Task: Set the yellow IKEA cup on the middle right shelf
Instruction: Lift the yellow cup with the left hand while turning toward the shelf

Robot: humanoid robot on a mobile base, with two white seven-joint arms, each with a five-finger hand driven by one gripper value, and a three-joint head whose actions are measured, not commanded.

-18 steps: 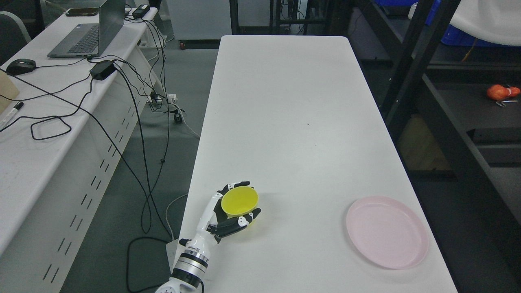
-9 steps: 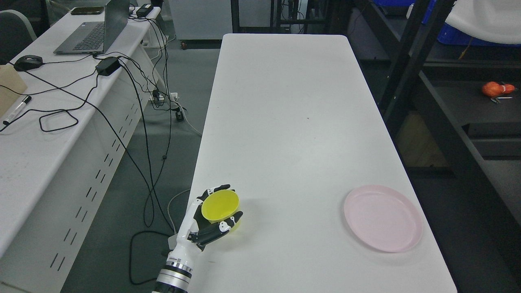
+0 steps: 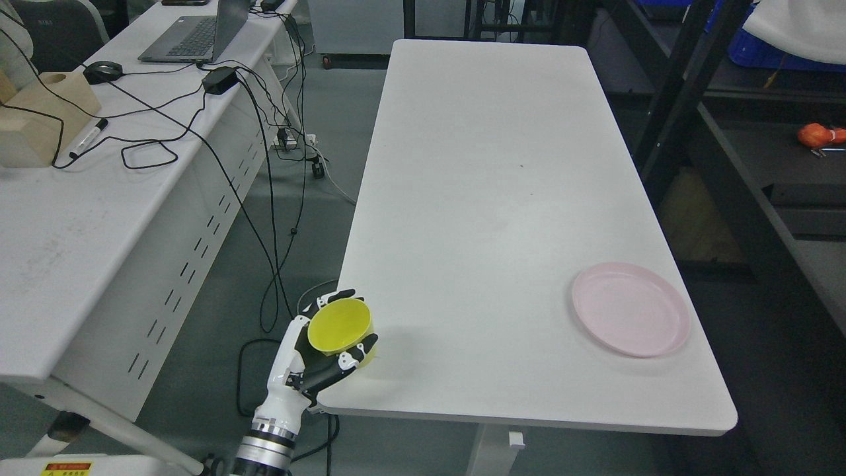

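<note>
The yellow cup is held upright in my left hand, with its open mouth facing up. The black and white fingers wrap around its wall. Hand and cup hang at the near left corner of the white table. The dark shelf unit stands along the table's right side, its levels only partly in view. My right hand is out of the picture.
A pink plate lies at the table's near right. An orange object sits on a shelf level at right. A desk at left carries a laptop, cables, a marker and a wooden block. Cables trail across the floor between desk and table.
The camera has pulled back and shifted, so the whole scene sits differently. My left hand with the cup has moved from over the table toward its near left corner.
</note>
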